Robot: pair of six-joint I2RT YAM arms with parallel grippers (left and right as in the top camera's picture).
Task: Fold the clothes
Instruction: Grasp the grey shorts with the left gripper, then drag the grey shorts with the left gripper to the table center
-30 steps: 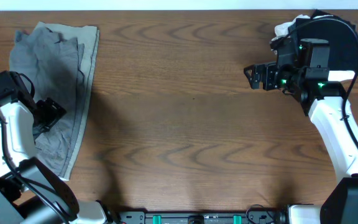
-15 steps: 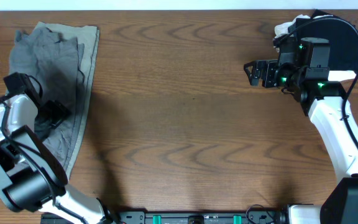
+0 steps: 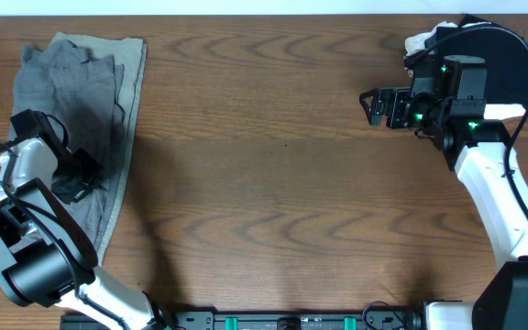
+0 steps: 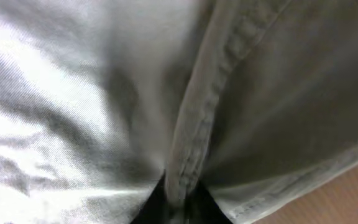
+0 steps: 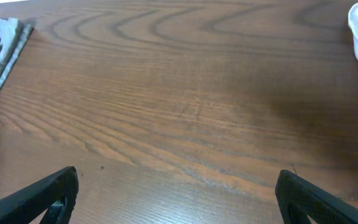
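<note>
Grey shorts (image 3: 85, 82): wrinkled twill, long folded strip at 9 o'clock on wood-grain table (image 3: 273, 183). Left gripper (image 4: 180, 205) pinches a stitched seam ridge. Right gripper (image 5: 178, 190), at 2 o'clock, has its fingers spread wide.

Robotics lab, wooden table (image 3: 273, 183), mounted robot arms (image 3: 493, 183)

Open tabletop (image 3: 273, 165) stretches between the shorts (image 3: 81, 82), left, and white garment (image 3: 420, 41), right.

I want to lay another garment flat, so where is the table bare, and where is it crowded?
Bare: the middle of the table, between the shorts on the left and the right end effector. Crowded: the left edge, where the left end effector grips the shorts, and the far right corner with white cloth.
</note>
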